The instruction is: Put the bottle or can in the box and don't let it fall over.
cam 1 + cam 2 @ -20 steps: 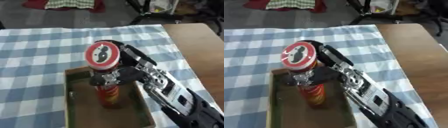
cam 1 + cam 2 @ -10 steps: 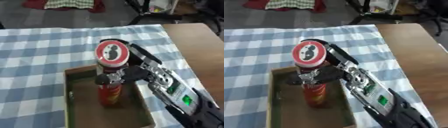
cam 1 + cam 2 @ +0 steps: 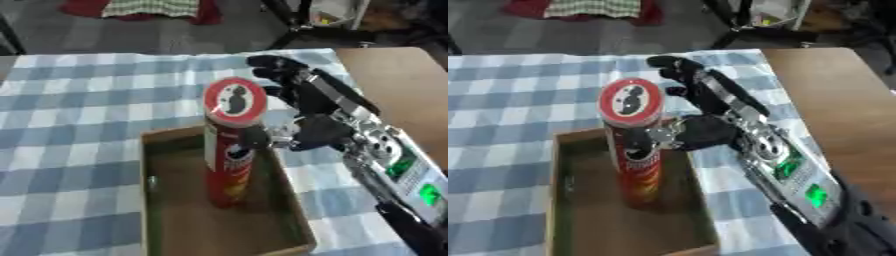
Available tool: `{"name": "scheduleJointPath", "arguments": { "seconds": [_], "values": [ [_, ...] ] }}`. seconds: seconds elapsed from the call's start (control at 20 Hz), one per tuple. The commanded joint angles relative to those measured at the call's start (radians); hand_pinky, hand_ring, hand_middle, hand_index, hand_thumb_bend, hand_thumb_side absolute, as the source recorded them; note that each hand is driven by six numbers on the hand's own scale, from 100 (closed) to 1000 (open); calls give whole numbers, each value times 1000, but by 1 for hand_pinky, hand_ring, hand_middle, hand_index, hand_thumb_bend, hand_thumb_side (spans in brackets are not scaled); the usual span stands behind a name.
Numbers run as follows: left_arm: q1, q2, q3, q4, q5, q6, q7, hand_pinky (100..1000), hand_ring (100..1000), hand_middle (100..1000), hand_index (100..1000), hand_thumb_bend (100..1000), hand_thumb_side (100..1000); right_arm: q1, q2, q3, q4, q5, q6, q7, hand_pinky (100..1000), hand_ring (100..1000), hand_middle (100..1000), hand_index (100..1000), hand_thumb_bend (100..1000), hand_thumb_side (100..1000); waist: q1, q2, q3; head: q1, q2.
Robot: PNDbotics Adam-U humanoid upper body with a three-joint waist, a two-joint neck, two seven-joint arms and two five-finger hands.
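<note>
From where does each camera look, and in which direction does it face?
Left eye view: in the head, looking down at the red can upright in the wooden box; right hand open beside it.
Right eye view: the same head, same downward look, slightly offset.
Both share the can, box, checked tablecloth and right arm.

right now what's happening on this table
The robot's right hand is beside a tall red can that stands upright inside a shallow wooden box on a blue checked tablecloth. Its fingers are spread open to the right of the can's lid, and the thumb is close to the can's side; whether it touches cannot be told. The left hand is out of view.
</note>
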Motion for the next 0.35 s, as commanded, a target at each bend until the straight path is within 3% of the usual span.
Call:
{"name": "scheduleJointPath", "arguments": {
  "seconds": [0.05, 0.35],
  "values": [
    [0, 27, 13, -15, -4, -3, 3, 1000, 851, 882, 796, 384, 620, 13, -51, -35, -24, -9, -17, -9, 933, 1000, 952, 899, 1000, 424, 4, -20, -3, 23, 8],
    [5, 29, 18, -17, -5, -6, 9, 1000, 852, 882, 796, 384, 617, 101, -110, -102, -24, -39, -59, -63, 924, 1000, 949, 896, 1000, 399, 9, -25, -10, 36, 12]
  ]
}}
